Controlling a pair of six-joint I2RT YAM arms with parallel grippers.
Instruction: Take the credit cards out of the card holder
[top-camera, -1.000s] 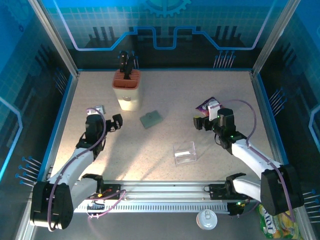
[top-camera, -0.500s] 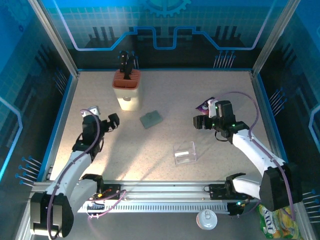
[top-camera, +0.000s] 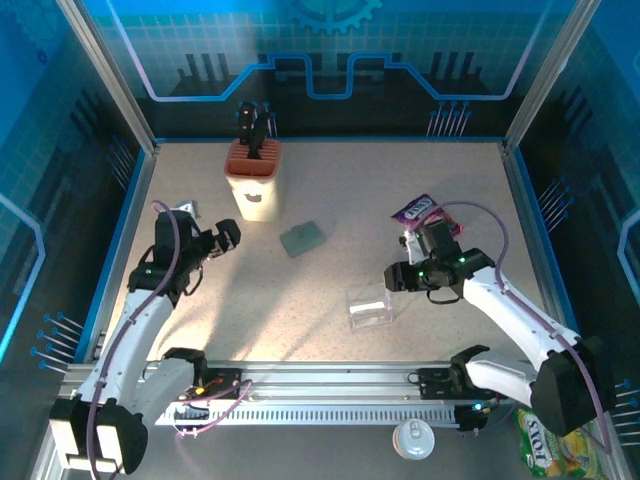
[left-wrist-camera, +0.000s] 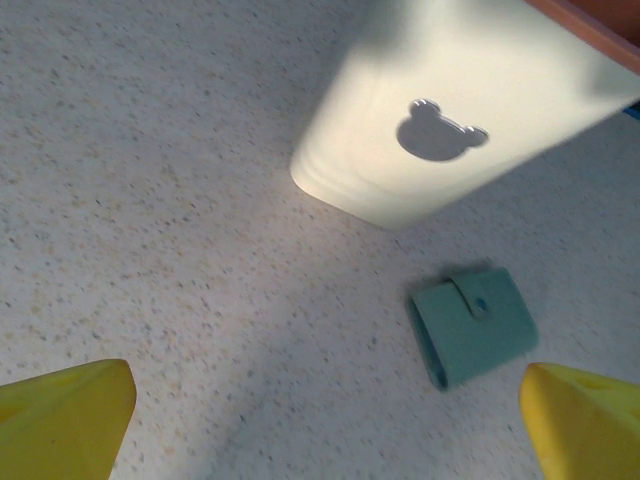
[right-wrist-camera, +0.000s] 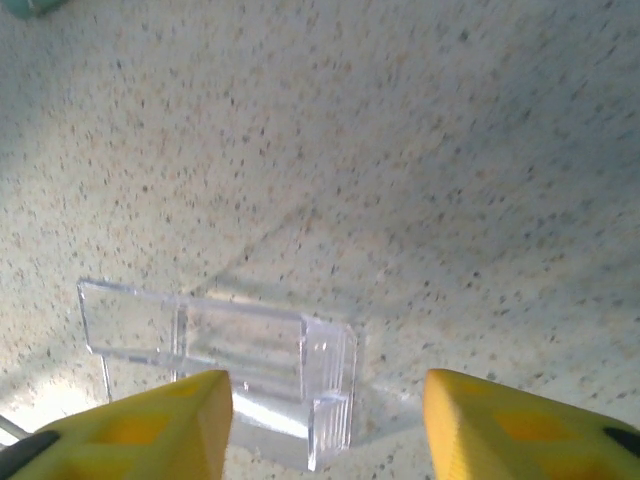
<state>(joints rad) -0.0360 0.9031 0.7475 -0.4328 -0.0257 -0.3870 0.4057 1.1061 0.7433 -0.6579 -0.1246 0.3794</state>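
The card holder (top-camera: 301, 239), a small grey-green wallet, lies flat and snapped shut in the middle of the table. The left wrist view has the card holder (left-wrist-camera: 472, 325) ahead and to the right of the fingers. The credit cards are hidden. My left gripper (top-camera: 228, 238) hovers to the holder's left, wide open (left-wrist-camera: 330, 415) with nothing in it. My right gripper (top-camera: 396, 277) hangs over the right end of a clear plastic stand (top-camera: 368, 307). Its yellow fingers stand apart (right-wrist-camera: 328, 405), with the stand's end (right-wrist-camera: 325, 400) below the gap and untouched.
A tan knife block (top-camera: 253, 180) with dark handles stands at the back left, its bear-marked side (left-wrist-camera: 440, 135) close to the holder. A purple snack packet (top-camera: 422, 208) lies behind the right arm. Metal frame posts and blue walls ring the table.
The right arm swung from beside the purple packet toward me, down over the clear stand, and its jaws narrowed. The left arm drew back a little to the left, still open.
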